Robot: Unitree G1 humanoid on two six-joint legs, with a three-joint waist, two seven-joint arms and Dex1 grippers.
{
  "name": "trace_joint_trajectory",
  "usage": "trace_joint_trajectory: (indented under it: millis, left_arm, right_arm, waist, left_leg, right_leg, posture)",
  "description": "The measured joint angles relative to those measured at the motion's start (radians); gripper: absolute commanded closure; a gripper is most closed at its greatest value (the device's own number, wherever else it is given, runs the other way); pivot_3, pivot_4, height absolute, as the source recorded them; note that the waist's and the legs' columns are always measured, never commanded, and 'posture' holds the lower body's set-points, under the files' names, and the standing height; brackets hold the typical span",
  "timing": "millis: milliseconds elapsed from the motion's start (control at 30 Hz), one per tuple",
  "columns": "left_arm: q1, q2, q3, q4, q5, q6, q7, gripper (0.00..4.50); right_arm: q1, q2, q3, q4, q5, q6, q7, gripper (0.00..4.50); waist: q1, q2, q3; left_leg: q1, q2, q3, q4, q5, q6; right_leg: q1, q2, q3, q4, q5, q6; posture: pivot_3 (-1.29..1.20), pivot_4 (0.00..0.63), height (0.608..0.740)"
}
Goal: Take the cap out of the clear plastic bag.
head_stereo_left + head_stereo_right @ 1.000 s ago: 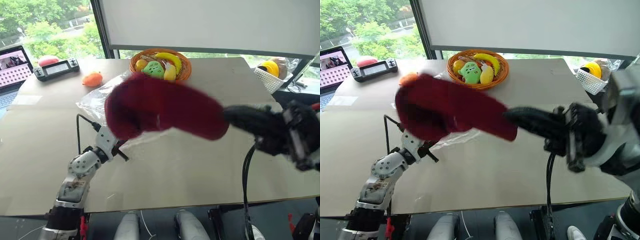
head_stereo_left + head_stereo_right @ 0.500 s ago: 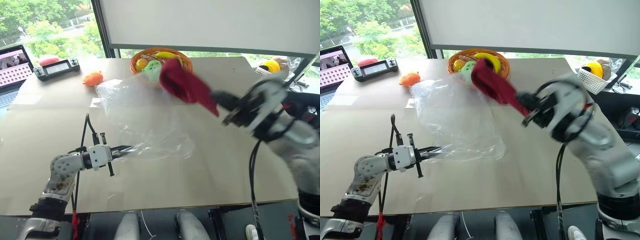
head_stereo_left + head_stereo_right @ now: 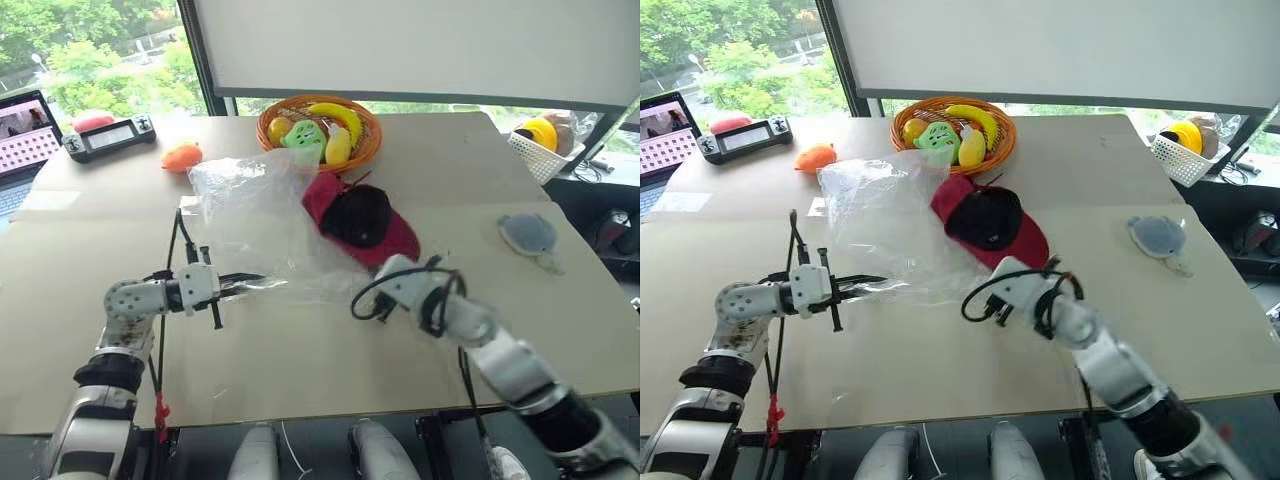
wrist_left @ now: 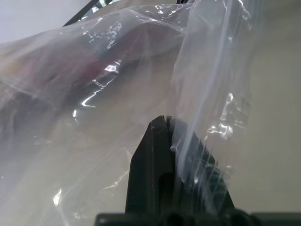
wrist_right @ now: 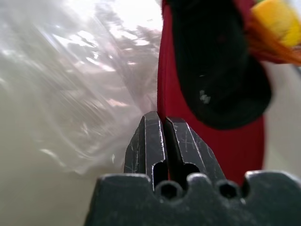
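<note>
A: Two grippers were in view. How did each stand?

B: Left gripper point(image 3: 250, 281) was clamped on an edge of the bag point(image 3: 265, 225), film pinched between its fingers point(image 4: 157, 155). Right gripper point(image 5: 162, 123) had its fingers pressed together with nothing visible between them; its tips sat right at the cap's red edge, contact not confirmable.

A: Where was the cap?

B: Cap point(image 3: 362, 222) lay on the table point(image 3: 300, 370), outside the bag, upside down, black inside up and red outer side and brim showing around it. It sat mid-table, toward the far edge, just short of the basket point(image 3: 368, 135). Its left side met the bag; whether film overlapped the brim could not be told.

A: And the bag?

B: Bag lay crumpled left of the cap, stretching from the left gripper toward the far edge.

A: Other items?

B: Basket with fruit at the far edge; an orange fruit point(image 3: 183, 157) toward the far left corner; a grey pad point(image 3: 528, 234) near the right edge, well apart from the cap.
</note>
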State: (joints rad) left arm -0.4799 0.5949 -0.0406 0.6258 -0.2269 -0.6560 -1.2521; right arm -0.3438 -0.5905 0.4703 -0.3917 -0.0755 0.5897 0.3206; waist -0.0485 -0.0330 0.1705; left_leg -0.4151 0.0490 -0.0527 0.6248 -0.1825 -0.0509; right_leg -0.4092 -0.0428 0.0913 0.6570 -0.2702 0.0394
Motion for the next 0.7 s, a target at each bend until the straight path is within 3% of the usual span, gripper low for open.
trace_joint_trajectory:
  millis: [67,167,433,533,700]
  left_arm:
    - [0.0,-0.001,-0.005,0.015,0.01,-0.008,-0.004,4.5]
    - [0.0,-0.005,-0.007,0.02,0.024,-0.021,-0.004,3.68]
    - [0.001,-0.006,-0.009,0.017,0.03,-0.014,0.0,0.88]
    - [0.022,0.0,-0.009,-0.024,0.011,0.033,-0.015,0.04]
    - [0.115,0.04,-0.005,-0.229,-0.079,0.223,-0.038,0.04]
  right_arm:
    - [-0.01,0.05,0.005,0.014,-0.026,0.029,-0.002,3.93]
    - [-0.016,0.129,0.013,0.039,-0.04,0.073,-0.001,2.91]
    - [0.007,0.152,-0.043,0.044,-0.057,0.101,0.021,0.24]
    - [0.024,0.136,-0.086,0.031,-0.056,0.099,0.04,0.0]
    - [0.075,0.147,-0.203,0.011,0.021,0.103,0.083,0.0]
  waist:
    - [0.0,-0.001,-0.001]
    - [0.003,-0.001,-0.001]
    - [0.008,-0.001,-0.001]
    - [0.007,-0.001,-0.001]
    - [0.006,-0.001,-0.001]
  left_leg:
    - [0.0,0.0,0.0,0.0,0.0,0.0]
    - [0.001,0.0,-0.001,0.0,0.0,0.0]
    - [0.001,0.0,-0.001,0.001,0.0,0.0]
    - [0.001,0.0,-0.001,0.001,0.0,0.0]
    - [0.001,0.0,-0.001,0.001,0.0,0.0]
  right_leg:
    - [0.0,0.0,0.0,0.0,0.0,-0.001]
    - [0.001,0.0,-0.001,0.001,0.0,0.0]
    - [0.001,0.0,-0.001,0.001,0.0,0.0]
    - [0.002,0.0,-0.002,0.001,0.0,0.0]
    - [0.002,0.0,-0.001,0.001,0.0,0.0]
  posture:
    - [0.0,0.15,0.735]
    - [0.0,0.15,0.735]
    - [0.0,0.15,0.735]
    - [0.0,0.15,0.735]
    - [0.0,0.15,0.735]
